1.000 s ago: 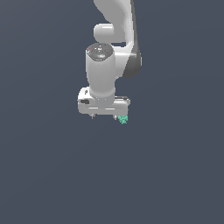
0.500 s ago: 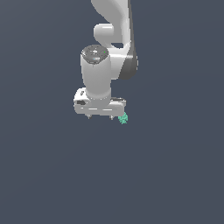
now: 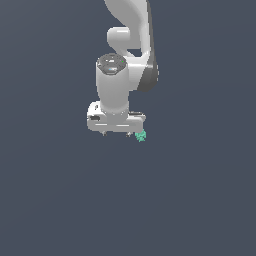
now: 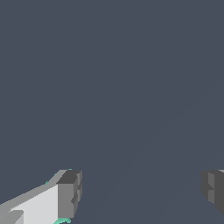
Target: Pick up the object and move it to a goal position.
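Gripper (image 3: 116, 133) points down, jaws spread wide with nothing between them; the wrist view shows both finger pads (image 4: 70, 192) well apart with only bare grey floor (image 3: 200, 200) between. The teal object (image 3: 141, 136) sits at about 4 o'clock from the gripper body in the exterior view, touching or just beside the outer face of one finger, not between the pads. Whether it rests on the floor, cannot tell.

Judgement: small, faceted, probably light and rigid; irregular faces may slip. Grip across its widest opposing facets, centred between the pads.
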Action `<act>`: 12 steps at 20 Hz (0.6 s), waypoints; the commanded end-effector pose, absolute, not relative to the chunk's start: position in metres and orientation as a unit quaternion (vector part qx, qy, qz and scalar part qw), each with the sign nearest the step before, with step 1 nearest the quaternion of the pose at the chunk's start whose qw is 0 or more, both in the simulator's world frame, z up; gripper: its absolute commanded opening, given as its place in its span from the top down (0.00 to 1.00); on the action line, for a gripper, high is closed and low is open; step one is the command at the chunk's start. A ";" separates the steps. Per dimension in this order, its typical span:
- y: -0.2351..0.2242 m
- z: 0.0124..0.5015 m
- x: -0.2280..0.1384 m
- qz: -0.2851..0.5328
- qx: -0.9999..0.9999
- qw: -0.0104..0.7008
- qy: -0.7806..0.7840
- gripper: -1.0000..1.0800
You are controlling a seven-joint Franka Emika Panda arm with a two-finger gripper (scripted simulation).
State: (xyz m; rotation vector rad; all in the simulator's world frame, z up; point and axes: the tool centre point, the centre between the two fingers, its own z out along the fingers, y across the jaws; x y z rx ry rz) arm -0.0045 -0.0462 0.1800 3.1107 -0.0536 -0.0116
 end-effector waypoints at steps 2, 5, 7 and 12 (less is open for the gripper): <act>-0.034 0.171 -0.012 -0.004 1.000 0.014 -0.003 0.04; -0.020 0.160 -0.021 -0.003 1.000 0.012 0.014 0.04; -0.009 0.151 -0.030 -0.003 1.000 0.011 0.028 0.04; 0.023 0.126 -0.058 -0.002 0.997 0.007 0.070 0.04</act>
